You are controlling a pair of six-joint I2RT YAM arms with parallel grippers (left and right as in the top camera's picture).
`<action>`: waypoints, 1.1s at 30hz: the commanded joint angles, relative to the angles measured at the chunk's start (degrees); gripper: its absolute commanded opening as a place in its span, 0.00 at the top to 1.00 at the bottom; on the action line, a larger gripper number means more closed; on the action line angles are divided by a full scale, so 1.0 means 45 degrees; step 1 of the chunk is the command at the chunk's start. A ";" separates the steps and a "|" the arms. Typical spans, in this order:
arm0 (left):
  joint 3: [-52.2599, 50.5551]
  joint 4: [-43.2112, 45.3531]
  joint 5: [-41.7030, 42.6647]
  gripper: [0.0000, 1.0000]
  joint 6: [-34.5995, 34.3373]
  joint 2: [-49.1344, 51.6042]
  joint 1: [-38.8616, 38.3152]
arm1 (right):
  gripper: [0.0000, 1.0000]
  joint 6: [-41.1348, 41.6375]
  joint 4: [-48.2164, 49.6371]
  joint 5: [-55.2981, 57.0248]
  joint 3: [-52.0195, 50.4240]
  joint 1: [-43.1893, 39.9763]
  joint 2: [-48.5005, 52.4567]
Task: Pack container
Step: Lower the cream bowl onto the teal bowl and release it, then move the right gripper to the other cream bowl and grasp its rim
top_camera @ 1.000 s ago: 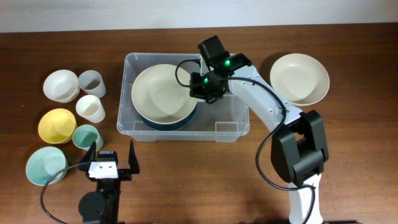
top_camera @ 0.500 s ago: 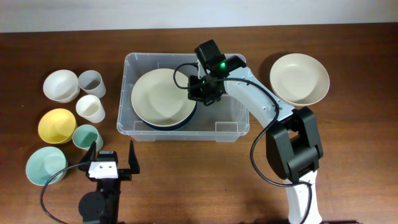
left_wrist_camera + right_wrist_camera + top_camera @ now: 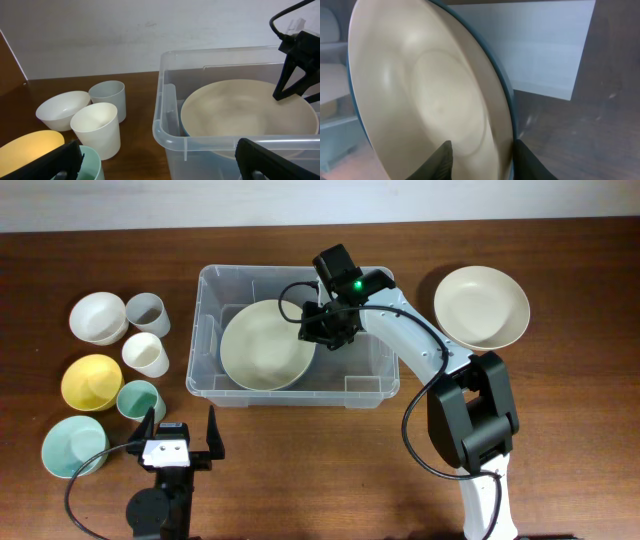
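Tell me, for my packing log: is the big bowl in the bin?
In. The bowl lies inside the bin, below its rim, its edge let go, between the right gripper's opened fingers.

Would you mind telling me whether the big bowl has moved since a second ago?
Yes. The big bowl has drawn back from the far wall of the container, toward its near wall, and lies flatter.
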 commanded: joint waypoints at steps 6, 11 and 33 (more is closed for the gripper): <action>-0.0029 -0.0083 0.0005 0.00 0.0209 -0.0078 -0.0053 | 0.59 -0.0063 0.0039 -0.0243 0.0015 0.0078 0.0078; -0.0029 -0.0083 0.0005 0.00 0.0209 -0.0078 -0.0053 | 0.58 -0.0073 0.0049 -0.0073 0.0053 -0.0053 0.0063; -0.0029 -0.0083 0.0005 0.00 0.0209 -0.0078 -0.0053 | 0.55 -0.1083 -0.0733 0.2871 0.1617 -0.1899 -0.4721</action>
